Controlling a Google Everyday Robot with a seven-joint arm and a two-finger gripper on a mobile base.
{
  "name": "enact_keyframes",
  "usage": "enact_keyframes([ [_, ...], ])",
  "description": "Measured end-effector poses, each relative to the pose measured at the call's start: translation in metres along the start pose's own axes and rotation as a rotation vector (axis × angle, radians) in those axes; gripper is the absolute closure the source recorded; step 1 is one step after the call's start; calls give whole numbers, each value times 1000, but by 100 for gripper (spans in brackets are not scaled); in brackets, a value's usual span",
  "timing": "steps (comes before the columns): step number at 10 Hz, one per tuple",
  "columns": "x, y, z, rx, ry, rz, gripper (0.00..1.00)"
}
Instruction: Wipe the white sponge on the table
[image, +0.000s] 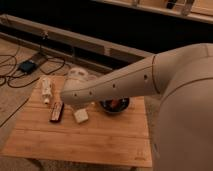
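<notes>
tool (79, 78) hung over the surface (100, 141), up and left of the dark bowl (106, 108), spread apart and empty | white sponge (80, 116) lay free just left of the bowl | judged: spread wide probably to take the sponge before wiping

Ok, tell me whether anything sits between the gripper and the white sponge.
Nothing visible does. The gripper hangs at the arm's end just behind the white sponge on the table. The dark remote lies on one side of the sponge, the bowl on the other, both off that path.
</notes>
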Motion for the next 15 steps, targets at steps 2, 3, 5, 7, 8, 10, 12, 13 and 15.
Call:
enact_keyframes([
  [2,11,20,22,-3,32,-49,35],
  [3,20,32,37,-17,74,-77,35],
  [5,26,41,59,-38,149,-98,35],
  [7,18,40,80,-55,190,-95,35],
  [8,10,38,89,-63,197,-88,35],
  [10,-3,33,103,-79,197,-71,35],
  [12,-8,34,115,-99,201,-66,35],
  [13,-8,31,120,-103,205,-61,35],
  [15,-7,26,129,-107,214,-51,35],
])
